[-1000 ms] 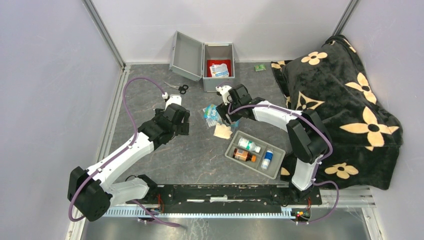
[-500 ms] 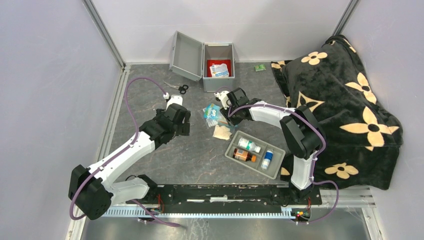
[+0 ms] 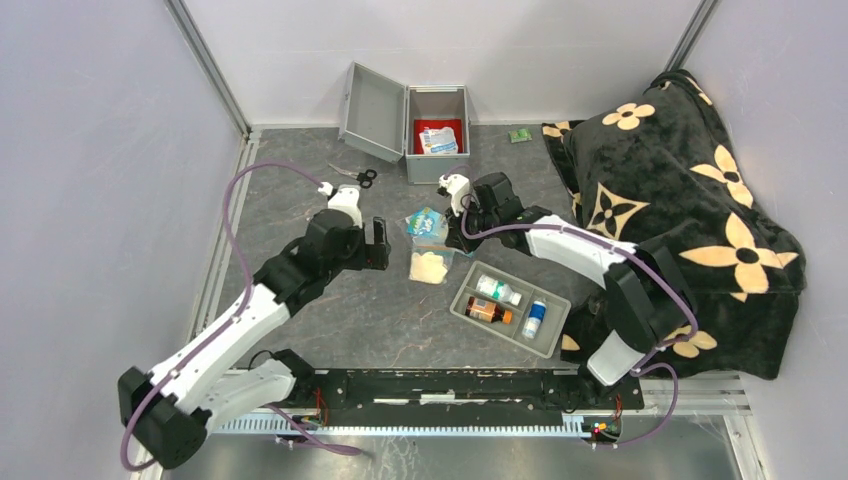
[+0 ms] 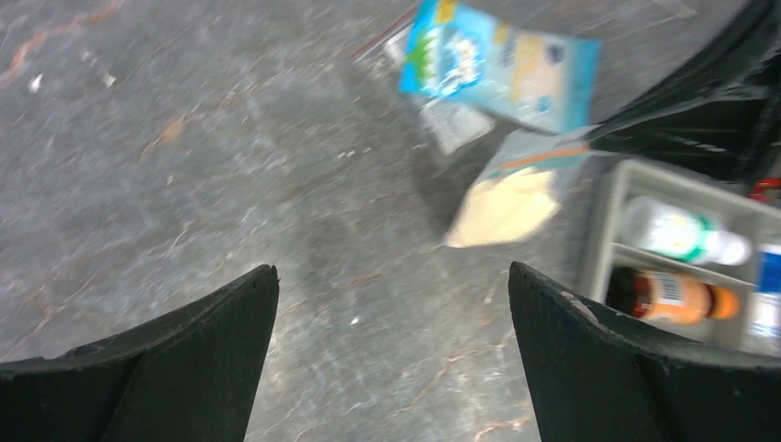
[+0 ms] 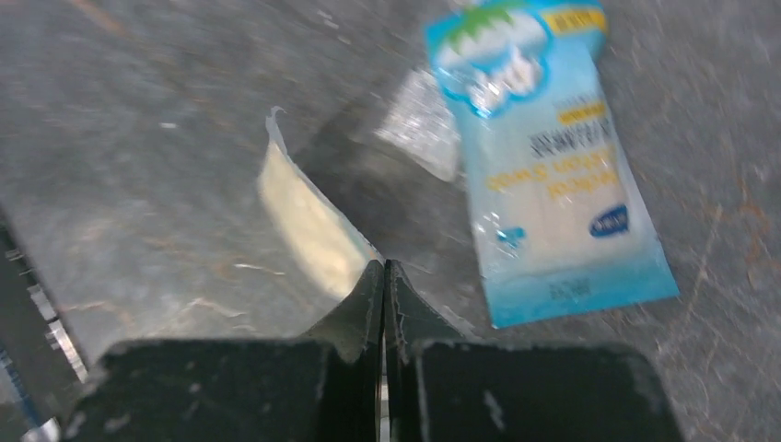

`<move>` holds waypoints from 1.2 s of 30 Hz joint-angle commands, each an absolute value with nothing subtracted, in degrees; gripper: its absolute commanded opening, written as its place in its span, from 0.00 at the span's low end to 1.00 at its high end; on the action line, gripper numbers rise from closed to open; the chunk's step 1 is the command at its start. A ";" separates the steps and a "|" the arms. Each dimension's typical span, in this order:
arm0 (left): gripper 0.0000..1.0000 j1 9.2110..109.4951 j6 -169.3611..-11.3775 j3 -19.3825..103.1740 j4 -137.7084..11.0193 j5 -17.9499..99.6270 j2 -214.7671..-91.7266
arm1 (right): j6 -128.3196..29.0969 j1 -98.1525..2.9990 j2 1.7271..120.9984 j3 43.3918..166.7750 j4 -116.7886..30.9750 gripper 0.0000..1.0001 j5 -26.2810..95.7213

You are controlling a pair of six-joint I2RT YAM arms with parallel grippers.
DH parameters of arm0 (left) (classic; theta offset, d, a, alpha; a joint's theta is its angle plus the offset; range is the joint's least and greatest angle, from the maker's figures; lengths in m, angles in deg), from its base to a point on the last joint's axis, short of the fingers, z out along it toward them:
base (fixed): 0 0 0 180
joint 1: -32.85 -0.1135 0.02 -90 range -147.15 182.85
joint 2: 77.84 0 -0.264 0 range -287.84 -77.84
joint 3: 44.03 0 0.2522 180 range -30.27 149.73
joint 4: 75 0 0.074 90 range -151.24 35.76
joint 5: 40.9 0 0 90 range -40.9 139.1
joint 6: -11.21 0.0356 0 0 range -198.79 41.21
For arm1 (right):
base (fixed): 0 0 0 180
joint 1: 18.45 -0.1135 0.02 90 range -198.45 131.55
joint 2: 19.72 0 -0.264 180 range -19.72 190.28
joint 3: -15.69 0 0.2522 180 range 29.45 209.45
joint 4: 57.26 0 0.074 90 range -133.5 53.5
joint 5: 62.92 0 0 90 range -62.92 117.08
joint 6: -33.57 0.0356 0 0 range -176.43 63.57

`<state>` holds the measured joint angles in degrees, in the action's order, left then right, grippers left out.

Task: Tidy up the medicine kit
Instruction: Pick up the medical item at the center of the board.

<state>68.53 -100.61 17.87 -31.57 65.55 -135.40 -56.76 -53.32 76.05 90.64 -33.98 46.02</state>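
Observation:
The medicine kit [image 3: 438,168], a silver-grey case, stands at the back with its lid [image 3: 372,112] swung open to the left and a red pouch [image 3: 430,128] inside. In front of it a blue-and-white sachet [image 3: 425,222] [image 5: 543,175] lies on the mat. My right gripper [image 3: 452,240] [image 5: 384,265] is shut on one corner of a clear packet with cream contents [image 3: 428,267] [image 5: 308,221], which tilts up from the mat. My left gripper [image 3: 378,245] [image 4: 391,276] hovers open just left of both packets, with only bare mat between its fingers.
A grey divided tray [image 3: 460,300] with bottles sits near right of the packets. Scissors [image 3: 355,176] lie left of the kit. A small green item [image 3: 518,135] lies near the back wall. A black flowered blanket [image 3: 680,200] covers a bulky shape on the right.
My right gripper has closed on the clear packet's corner and drawn it a little left. The left arm has swung forward and right toward the packets, its jaws a touch wider.

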 commanded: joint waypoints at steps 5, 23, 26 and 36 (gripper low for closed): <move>1.00 68.19 -94.93 13.92 -44.09 49.60 -122.43 | -64.74 -53.75 63.44 89.41 -36.34 0.00 68.26; 0.98 68.27 -75.05 15.29 -49.07 15.33 -121.02 | -70.88 -54.32 49.67 97.61 -23.56 0.00 95.47; 0.98 68.27 -73.96 13.46 -52.35 10.58 -120.32 | -72.20 -54.37 48.45 98.54 -21.62 0.00 95.61; 0.92 69.16 -73.68 14.65 -59.31 6.67 -123.37 | -73.43 -57.68 48.55 102.31 -17.58 0.00 97.51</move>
